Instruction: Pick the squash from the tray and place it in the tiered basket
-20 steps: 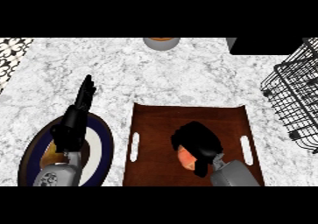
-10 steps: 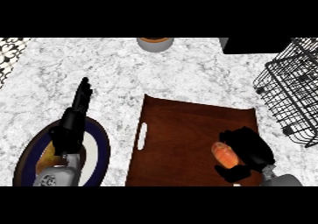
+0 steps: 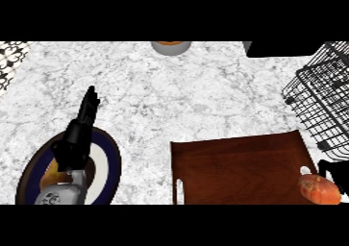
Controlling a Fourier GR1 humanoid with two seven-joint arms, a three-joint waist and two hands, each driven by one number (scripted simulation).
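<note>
From the head view, the brown wooden tray (image 3: 241, 166) lies tilted on the marble counter (image 3: 184, 91), filling the lower middle toward five o'clock, with a white slot handle at its left edge. The orange squash (image 3: 319, 189) is held up by the right hand over the tray's right edge, about four o'clock from the view's centre, close to the lower edge. Part of the right hand (image 3: 339, 169) shows just above and right of the squash at the frame's edge; too little of it is visible to tell how its fingers are placed. At two to three o'clock stands the black wire tiered basket (image 3: 326, 96), well apart from the squash. At eight o'clock the left hand (image 3: 83, 120) rests over a dark-rimmed plate (image 3: 109, 158), fingers straight and together, pointing toward twelve o'clock, holding nothing. A grey bowl (image 3: 169, 46) sits at twelve o'clock on the counter's far edge.
</note>
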